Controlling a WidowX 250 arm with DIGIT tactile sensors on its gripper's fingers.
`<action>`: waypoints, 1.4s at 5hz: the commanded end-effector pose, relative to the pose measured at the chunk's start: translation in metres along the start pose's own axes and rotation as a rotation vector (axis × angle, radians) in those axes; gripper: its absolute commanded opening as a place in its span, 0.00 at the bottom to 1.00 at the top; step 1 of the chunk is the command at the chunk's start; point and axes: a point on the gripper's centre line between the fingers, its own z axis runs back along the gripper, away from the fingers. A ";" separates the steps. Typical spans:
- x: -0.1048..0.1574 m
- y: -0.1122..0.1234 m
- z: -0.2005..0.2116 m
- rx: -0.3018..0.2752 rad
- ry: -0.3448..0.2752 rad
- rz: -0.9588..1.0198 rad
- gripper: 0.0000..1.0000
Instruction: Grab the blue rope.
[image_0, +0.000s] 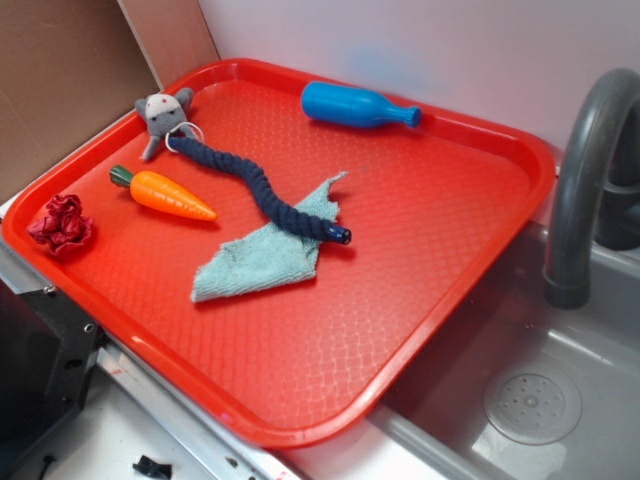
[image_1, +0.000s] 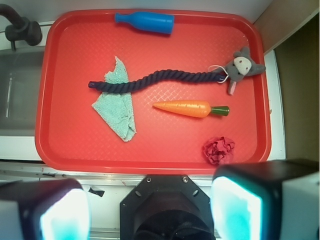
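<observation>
A red plastic tray (image_1: 150, 150) filled most of my wrist view, and my pincer (image_1: 150, 207) sat at the bottom edge of the frame, its two blurred, teal-lit fingers (image_1: 65, 212) standing wide apart with nothing between them, well clear of everything on the tray.

The blue rope (image_1: 155, 80) lay across the upper middle of the frame, a dark navy twisted cord running in a gentle wave from left to right. Its capped left tip stuck out past a pale teal cloth (image_1: 117, 107), which lay crumpled left of centre. At its right end a white ring joined it to a small grey plush mouse (image_1: 242, 66) near the tray's upper right corner.

Just below the rope, not touching it, an orange toy carrot (image_1: 187, 108) lay with its green stem to the right. A dark red crumpled thing (image_1: 218, 150) (I could not tell what it was made of) sat at the lower right. A bright blue plastic bottle (image_1: 145, 22) lay on its side along the top rim.

In the exterior view the rope (image_0: 255, 185) ran diagonally from upper left toward the centre, and a grey faucet (image_0: 580, 170) arched over a grey sink (image_0: 530, 400) at the right; my pincer did not appear there
</observation>
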 end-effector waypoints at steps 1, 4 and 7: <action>0.000 0.000 0.000 0.000 0.000 0.000 1.00; 0.069 0.000 -0.050 -0.047 -0.147 0.736 1.00; 0.118 0.030 -0.145 0.080 -0.239 1.263 1.00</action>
